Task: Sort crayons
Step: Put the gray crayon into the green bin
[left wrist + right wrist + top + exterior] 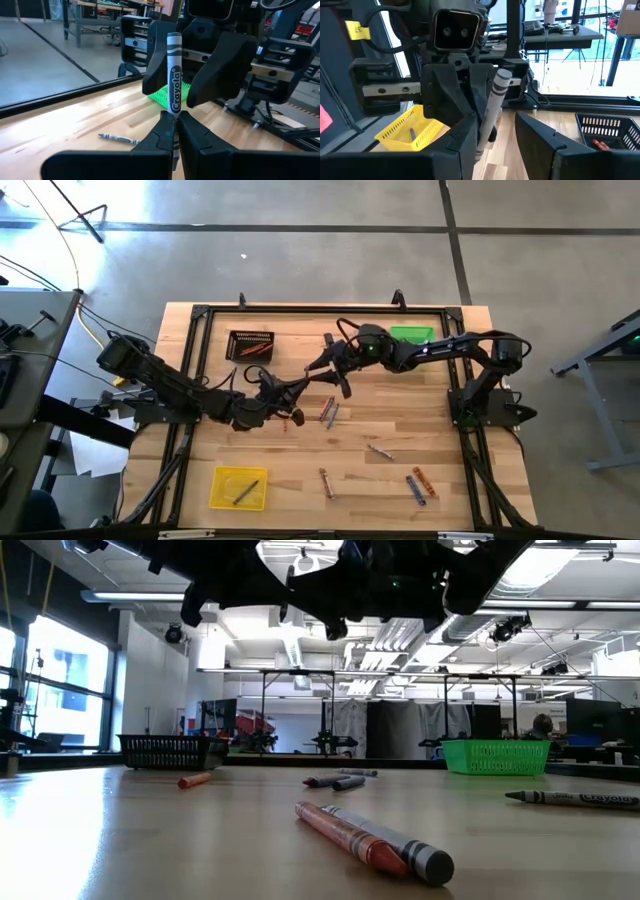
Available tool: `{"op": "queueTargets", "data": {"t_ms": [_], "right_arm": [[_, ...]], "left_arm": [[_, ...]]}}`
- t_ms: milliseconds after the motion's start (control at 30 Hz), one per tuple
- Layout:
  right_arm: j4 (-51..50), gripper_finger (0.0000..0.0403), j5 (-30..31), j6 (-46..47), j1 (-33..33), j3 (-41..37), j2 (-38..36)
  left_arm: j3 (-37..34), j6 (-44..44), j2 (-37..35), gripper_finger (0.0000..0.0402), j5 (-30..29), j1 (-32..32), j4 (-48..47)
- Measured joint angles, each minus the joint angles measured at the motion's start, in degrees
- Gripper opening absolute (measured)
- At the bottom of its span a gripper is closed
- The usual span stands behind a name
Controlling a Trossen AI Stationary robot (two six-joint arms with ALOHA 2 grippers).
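Observation:
My left gripper is shut on a grey crayon and is raised above the middle of the table. My right gripper faces it from the right. It is open, with its fingers on either side of the crayon's free end. Other crayons lie flat on the table: a pair, a grey one, an orange one, a pair and a red one. My left gripper pinches the grey crayon by one end between its two fingertips. The crayon sticks up above the fingertips, across the fingers. It is lifted clear of the table. My right gripper: one finger is close beside the crayon, and I cannot tell whether it touches.
A black basket holding orange crayons stands at the far left. A green basket stands at the far right. A yellow basket holding one grey crayon stands at the near left. Black frame rails run along the table's sides.

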Motion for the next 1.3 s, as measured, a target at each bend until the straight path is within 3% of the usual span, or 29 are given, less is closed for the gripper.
{"op": "queueTargets", "data": {"t_ms": [500, 633, 833, 1100, 1300], "right_arm": [[2.9, 0.0123, 0.6, 0.1, 2.7, 0.0, 0.0], [2.9, 0.0094, 2.9, 0.5, 2.7, 0.0, 0.0], [2.7, 0.0013, 6.1, 0.5, 2.8, 0.0, 0.0], [2.1, 0.0005, 7.3, 2.5, 1.8, 0.0, -0.1], [0.1, 0.0003, 8.5, 2.7, 0.3, 0.1, -0.1]], "left_arm": [[0.0, 1.9, 0.0, 0.0, 0.5, 0.5, 0.6], [0.0, 2.0, 0.0, 0.0, 0.6, 0.6, 0.7], [0.0, 2.0, 0.0, 0.0, 0.4, 0.6, 0.6], [-0.1, 1.9, 0.1, 0.0006, 0.4, 0.7, 1.9], [0.0, 1.9, 0.1, 0.0054, 1.1, 0.7, 2.4]]}}
